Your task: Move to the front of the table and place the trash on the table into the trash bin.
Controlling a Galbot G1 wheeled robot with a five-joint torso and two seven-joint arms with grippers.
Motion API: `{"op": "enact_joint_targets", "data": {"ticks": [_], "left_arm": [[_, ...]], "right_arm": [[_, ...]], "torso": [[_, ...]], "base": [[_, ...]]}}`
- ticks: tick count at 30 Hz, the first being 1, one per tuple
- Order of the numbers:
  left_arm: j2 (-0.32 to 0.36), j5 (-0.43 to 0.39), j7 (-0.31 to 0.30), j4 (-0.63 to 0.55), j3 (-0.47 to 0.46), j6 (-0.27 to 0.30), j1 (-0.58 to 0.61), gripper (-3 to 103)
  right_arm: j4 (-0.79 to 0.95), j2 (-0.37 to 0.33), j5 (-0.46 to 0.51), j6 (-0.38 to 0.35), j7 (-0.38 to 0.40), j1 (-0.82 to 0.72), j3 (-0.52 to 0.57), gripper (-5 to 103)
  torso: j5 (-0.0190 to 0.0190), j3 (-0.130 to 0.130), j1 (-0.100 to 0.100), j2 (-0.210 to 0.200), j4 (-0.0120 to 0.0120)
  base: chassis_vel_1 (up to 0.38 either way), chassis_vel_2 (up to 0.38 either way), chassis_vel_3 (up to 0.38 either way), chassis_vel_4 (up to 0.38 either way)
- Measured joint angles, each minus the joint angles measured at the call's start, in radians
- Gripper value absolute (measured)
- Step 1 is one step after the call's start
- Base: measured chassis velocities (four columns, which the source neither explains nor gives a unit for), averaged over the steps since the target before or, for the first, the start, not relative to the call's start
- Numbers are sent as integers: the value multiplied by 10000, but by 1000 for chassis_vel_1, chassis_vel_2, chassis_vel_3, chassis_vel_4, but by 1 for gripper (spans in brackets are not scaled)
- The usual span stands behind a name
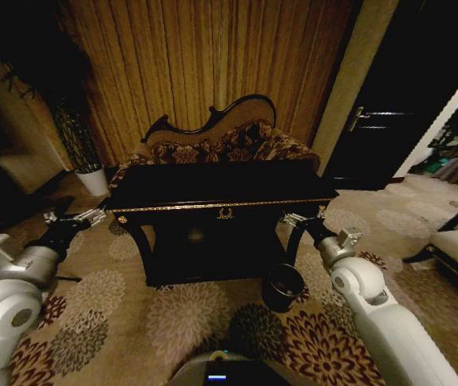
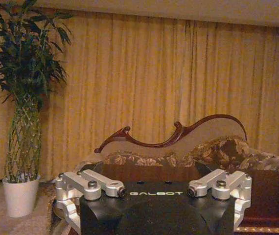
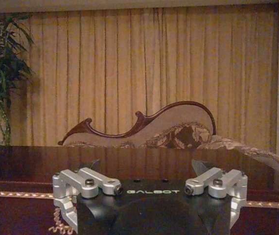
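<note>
Carpet lies open before the table (image 1: 213,211) (bin (image 1: 282,287) at right corner), both end effectors (image 1: 75,218) (image 1: 304,217) spread empty

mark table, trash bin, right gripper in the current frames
table (image 1: 213,186), head view, on the bare glossy top.
trash bin (image 1: 283,287), head view, on its front wall beside the table's right leg.
right gripper (image 1: 303,217), head view, between its fingertips near the table's right front corner.
</note>
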Motion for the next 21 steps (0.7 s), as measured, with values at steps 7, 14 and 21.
{"op": "enact_joint_targets", "data": {"ticks": [7, 14, 21], "left_arm": [[-26, 2, 9, -23, -10, 3, 29, 100], [-81, 26, 87, -61, -44, 3, 102, 100], [-88, 33, 145, -66, -86, -11, 125, 100]], "right_arm": [[1, 6, 0, 21, -1, -96, 73, 100], [23, 32, -30, 31, -2, -177, 128, 100], [45, 59, -122, 50, -3, -247, 175, 100]], "torso": [[0, 0, 0, 0, 0], [1, 1, 1, -2, 0], [-2, -1, -2, 1, 0]], "base": [[138, -152, -141, 133], [133, -139, -131, 151], [159, -149, -169, 149]]}}
